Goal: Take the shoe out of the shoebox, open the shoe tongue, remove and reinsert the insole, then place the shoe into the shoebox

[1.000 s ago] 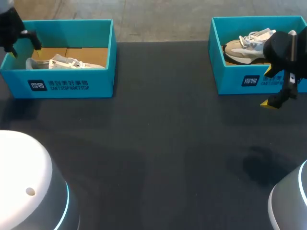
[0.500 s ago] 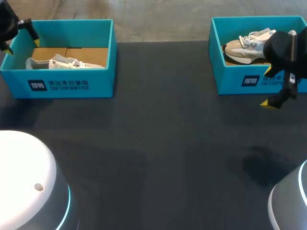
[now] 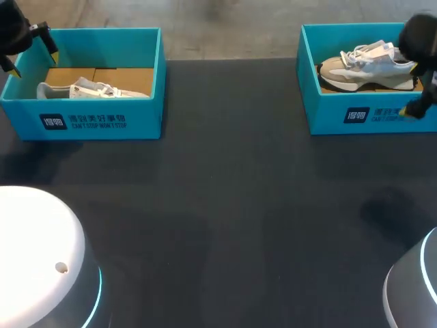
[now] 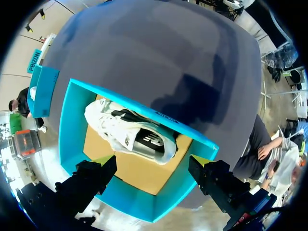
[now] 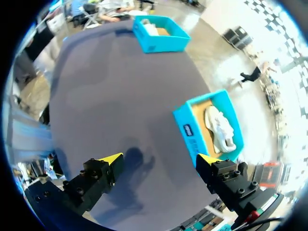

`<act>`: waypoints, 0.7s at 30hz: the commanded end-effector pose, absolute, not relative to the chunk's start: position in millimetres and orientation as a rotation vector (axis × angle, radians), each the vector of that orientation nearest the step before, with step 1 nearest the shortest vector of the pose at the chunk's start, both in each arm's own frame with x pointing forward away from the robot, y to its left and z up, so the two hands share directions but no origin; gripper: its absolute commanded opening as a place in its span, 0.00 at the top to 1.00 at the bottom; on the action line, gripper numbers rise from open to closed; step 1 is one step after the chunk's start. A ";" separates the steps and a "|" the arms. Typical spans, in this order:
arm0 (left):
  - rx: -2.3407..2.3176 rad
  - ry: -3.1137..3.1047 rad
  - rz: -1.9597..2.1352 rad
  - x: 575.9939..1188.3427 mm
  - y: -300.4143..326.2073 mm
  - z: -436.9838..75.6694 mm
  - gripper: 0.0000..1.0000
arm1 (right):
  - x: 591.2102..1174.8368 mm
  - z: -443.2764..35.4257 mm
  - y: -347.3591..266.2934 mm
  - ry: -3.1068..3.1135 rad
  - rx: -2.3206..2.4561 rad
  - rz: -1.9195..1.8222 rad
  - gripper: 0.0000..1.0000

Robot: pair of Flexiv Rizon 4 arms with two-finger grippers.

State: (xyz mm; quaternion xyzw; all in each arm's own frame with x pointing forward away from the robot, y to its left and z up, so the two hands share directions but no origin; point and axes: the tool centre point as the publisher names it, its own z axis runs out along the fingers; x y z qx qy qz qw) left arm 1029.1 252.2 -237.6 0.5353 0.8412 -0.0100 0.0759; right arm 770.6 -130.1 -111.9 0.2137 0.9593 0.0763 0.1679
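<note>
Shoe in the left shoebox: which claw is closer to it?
Left. The left claw hangs open over the box holding that shoe; the right claw is across the table, beside the other shoebox.

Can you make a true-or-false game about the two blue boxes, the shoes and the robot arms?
1. The left shoebox and the right shoebox each hold a shoe. True.
2. The left end effector grips the left shoe. False: it is open above the left shoebox, and the shoe lies inside, untouched.
3. The right shoe lies outside its box. False: it is in the right shoebox.
4. The right end effector is open and holds nothing. True.
</note>
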 end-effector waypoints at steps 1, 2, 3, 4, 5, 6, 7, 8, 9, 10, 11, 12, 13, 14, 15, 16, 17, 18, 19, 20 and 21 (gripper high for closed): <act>1.608 2.522 -0.032 1029.9 252.6 -237.4 0.00 | 817.1 -100.2 -139.6 2.752 0.720 0.147 0.00; 1.608 2.522 -0.032 1029.9 252.6 -237.4 0.00 | 823.7 -99.3 -142.8 2.740 0.756 0.156 0.00; 1.608 2.522 -0.032 1029.9 252.6 -237.4 0.00 | 829.6 -97.9 -144.8 2.715 0.805 0.175 0.00; 1.608 2.522 -0.032 1029.9 252.6 -237.4 0.00 | 835.3 -96.6 -148.4 2.686 0.862 0.180 0.00; 1.608 2.522 -0.032 1029.9 252.6 -237.4 0.00 | 840.0 -95.7 -151.7 2.664 0.920 0.176 0.00; 1.608 2.522 -0.032 1029.9 252.6 -237.4 0.00 | 845.1 -94.4 -155.6 2.632 0.957 0.213 0.00; 1.608 2.522 -0.032 1029.9 252.6 -237.4 0.00 | 850.4 -93.3 -159.5 2.601 0.992 0.248 0.00; 1.608 2.522 -0.032 1029.9 252.6 -237.4 0.00 | 854.6 -92.6 -163.2 2.577 1.027 0.271 0.00; 1.608 2.522 -0.032 1029.9 252.6 -237.4 0.00 | 859.3 -91.5 -167.1 2.554 1.044 0.291 0.00; 1.608 2.522 -0.032 1029.9 252.6 -237.4 0.00 | 859.3 -91.5 -167.1 2.554 1.044 0.291 0.00; 1.608 2.522 -0.032 1029.9 252.6 -237.4 0.00 | 859.3 -91.5 -167.1 2.554 1.044 0.291 0.00; 1.608 2.522 -0.032 1029.9 252.6 -237.4 0.00 | 859.3 -91.5 -167.1 2.554 1.044 0.291 0.00; 1.608 2.522 -0.032 1029.9 252.6 -237.4 0.00 | 859.3 -91.5 -167.1 2.554 1.044 0.291 0.00; 1.608 2.522 -0.032 1029.9 252.6 -237.4 0.00 | 859.3 -91.5 -167.1 2.554 1.044 0.291 0.00; 1.608 2.522 -0.032 1029.9 252.6 -237.4 0.00 | 859.3 -91.5 -167.1 2.554 1.044 0.291 0.00; 1.608 2.522 -0.032 1029.9 252.6 -237.4 0.00 | 859.3 -91.5 -167.1 2.554 1.044 0.291 0.00; 1.608 2.522 -0.032 1029.9 252.6 -237.4 0.00 | 859.3 -91.5 -167.1 2.554 1.044 0.291 0.00; 1.608 2.522 -0.032 1029.9 252.6 -237.4 0.00 | 859.3 -91.5 -167.1 2.554 1.044 0.291 0.00; 1.608 2.522 -0.032 1029.9 252.6 -237.4 0.00 | 859.3 -91.5 -167.1 2.554 1.044 0.291 0.00; 1.608 2.522 -0.032 1029.9 252.6 -237.4 0.00 | 859.3 -91.5 -167.1 2.554 1.044 0.291 0.00; 1.608 2.522 -0.032 1029.9 252.6 -237.4 0.00 | 859.3 -91.5 -167.1 2.554 1.044 0.291 0.00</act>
